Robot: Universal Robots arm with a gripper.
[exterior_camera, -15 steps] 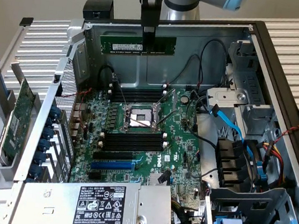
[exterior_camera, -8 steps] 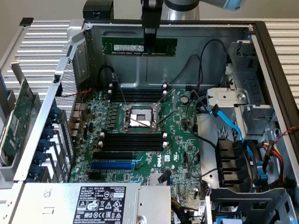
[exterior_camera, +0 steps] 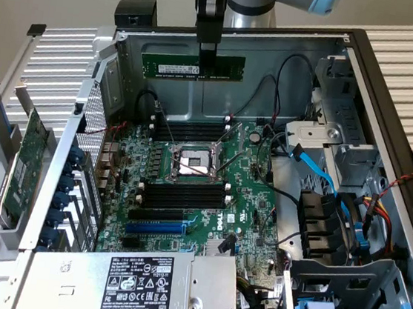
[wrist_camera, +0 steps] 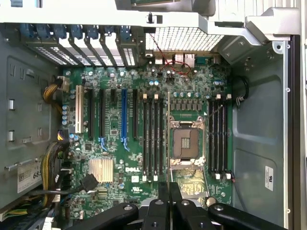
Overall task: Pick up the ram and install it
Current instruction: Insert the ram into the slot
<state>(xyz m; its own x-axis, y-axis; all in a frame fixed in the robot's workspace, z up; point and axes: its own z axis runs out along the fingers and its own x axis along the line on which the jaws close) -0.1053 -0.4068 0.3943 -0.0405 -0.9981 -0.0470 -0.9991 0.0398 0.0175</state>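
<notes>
The ram (exterior_camera: pixel 192 68), a long thin green stick with a white label, hangs level high over the open computer case, above the motherboard. My gripper (exterior_camera: pixel 207 56) is shut on its upper edge near the middle. In the wrist view the gripper (wrist_camera: pixel 169 191) is closed, and the ram (wrist_camera: pixel 169 139) appears edge-on as a thin line running out from the fingers. Far below it lie the motherboard (exterior_camera: pixel 244 218), the CPU socket (exterior_camera: pixel 191 162) (wrist_camera: pixel 184 143) and two banks of black memory slots (exterior_camera: pixel 190 132) (exterior_camera: pixel 185 194) (wrist_camera: pixel 153 136) (wrist_camera: pixel 218 134) with white end clips.
A large green expansion card (exterior_camera: pixel 25 160) with a metal bracket rests outside the case at the exterior view's left. The power supply (exterior_camera: pixel 147 286) sits at the front. Drive cages and blue and black cables (exterior_camera: pixel 323 175) crowd the exterior view's right. Case walls (exterior_camera: pixel 203 50) ring the board.
</notes>
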